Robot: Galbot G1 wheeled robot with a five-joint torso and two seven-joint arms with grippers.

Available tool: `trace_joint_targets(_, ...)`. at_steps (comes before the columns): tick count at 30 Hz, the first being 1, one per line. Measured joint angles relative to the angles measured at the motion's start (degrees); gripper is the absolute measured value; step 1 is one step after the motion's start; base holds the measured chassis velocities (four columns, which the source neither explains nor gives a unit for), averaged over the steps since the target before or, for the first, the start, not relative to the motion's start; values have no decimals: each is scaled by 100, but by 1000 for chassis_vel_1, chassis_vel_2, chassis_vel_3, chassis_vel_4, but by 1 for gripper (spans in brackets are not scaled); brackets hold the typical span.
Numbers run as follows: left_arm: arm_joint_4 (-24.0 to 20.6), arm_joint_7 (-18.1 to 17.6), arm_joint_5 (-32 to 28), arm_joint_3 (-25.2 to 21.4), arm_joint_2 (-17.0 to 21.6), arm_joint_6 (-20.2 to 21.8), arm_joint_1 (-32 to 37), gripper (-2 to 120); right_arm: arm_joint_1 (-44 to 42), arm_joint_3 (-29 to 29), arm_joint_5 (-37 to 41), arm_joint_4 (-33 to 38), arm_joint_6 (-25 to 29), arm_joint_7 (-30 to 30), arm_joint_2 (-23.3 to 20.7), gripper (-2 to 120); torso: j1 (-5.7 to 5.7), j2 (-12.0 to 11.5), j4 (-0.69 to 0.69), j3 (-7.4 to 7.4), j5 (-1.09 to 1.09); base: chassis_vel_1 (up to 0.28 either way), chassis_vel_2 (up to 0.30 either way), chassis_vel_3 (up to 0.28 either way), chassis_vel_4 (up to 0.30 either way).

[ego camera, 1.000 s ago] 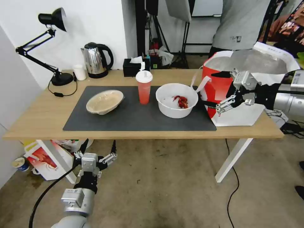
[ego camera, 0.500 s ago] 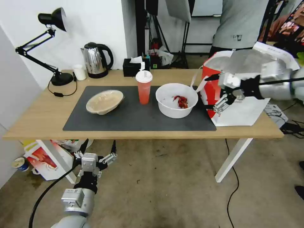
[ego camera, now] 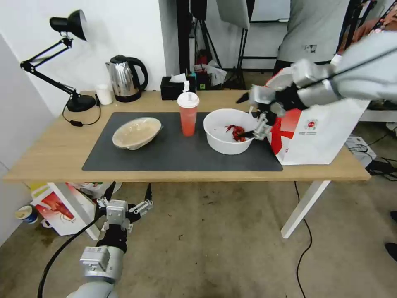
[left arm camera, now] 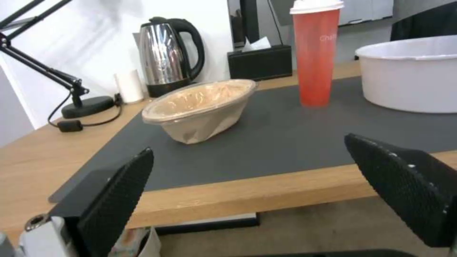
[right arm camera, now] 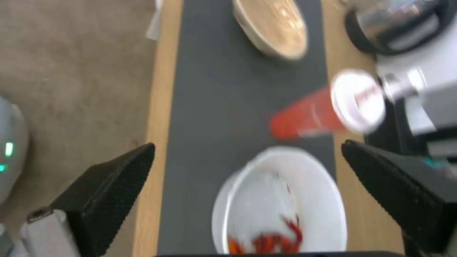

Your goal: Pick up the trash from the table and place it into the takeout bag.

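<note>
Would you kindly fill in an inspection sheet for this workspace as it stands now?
Surface: wooden table with a dark mat.
Job's things: beige bowl, red cup and white bowl with red scraps stand on the mat; takeout bag upright at the table's right end.
Clutter: kettle, tissue box, small white cup and desk lamp along the far edge.
Grippers: right pincer open over the white bowl's right rim; left pincer open, below the table's front edge.
Cables: lamp cord on the table; black cable on the floor.
Surroundings: printed box under the table; person standing behind.
</note>
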Motion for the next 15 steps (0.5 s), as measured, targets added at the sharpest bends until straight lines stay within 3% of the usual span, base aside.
trace_joint_targets(4,0,0,0,1,-1,0,0,100,-106,171,132,-126,29,-112,-384,100,0,0,6,0,-8,0,0,0,0)
trace_joint_targets(5,0,-1,0,-2,0,0,0,100,-134,247,205,-221,-3,-160,-523,100,0,0,-2,0,8,0,0,0,0)
trace_joint_targets(7,0,0,0,1,0,0,0,100,-184,472,391,-458,-87,-283,-869,100,0,0,-5,0,0,0,0,0,0)
trace_joint_targets(13,0,0,0,0,0,0,0,100,-314,1061,905,-1082,-292,-616,-1823,100,0,0,3,0,-3,0,0,0,0)
trace_joint_targets(15,0,0,0,1,0,0,0,100,-331,1136,973,-1157,-317,-661,-1944,100,0,0,6,0,-8,0,0,0,0)
